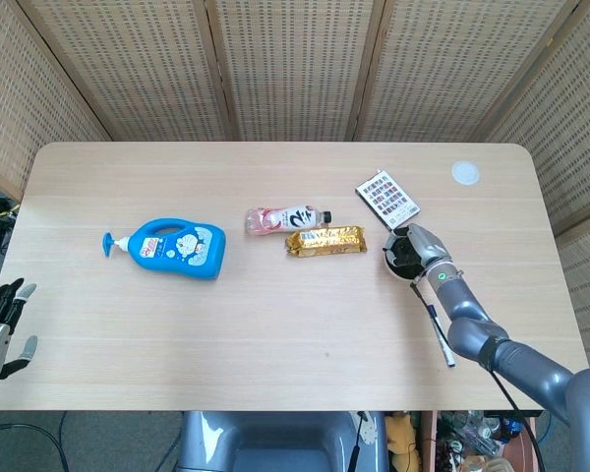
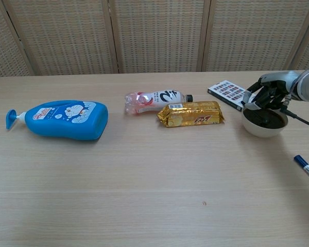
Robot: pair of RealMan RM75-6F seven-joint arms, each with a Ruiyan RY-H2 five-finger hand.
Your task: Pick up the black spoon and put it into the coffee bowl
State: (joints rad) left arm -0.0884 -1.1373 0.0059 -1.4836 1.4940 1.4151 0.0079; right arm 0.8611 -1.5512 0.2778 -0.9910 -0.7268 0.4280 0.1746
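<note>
The coffee bowl [image 2: 262, 126] [image 1: 397, 265] is white with dark liquid and stands at the table's right side. My right hand [image 2: 268, 92] [image 1: 420, 246] hovers just over it with its fingers curled down toward the rim. A thin black cable sticks out from under that hand toward the right. My left hand [image 1: 0, 324] hangs off the table's near left corner with its fingers apart and nothing in it.
A blue-capped pen [image 2: 306, 169] [image 1: 440, 336] lies near the front right. Left of the bowl lie a gold snack pack [image 2: 190, 113], a small pink bottle [image 2: 154, 99] and a blue soap bottle [image 2: 62, 119]. A card box [image 2: 226, 93] sits behind the bowl, with a white lid [image 1: 464, 173] further back.
</note>
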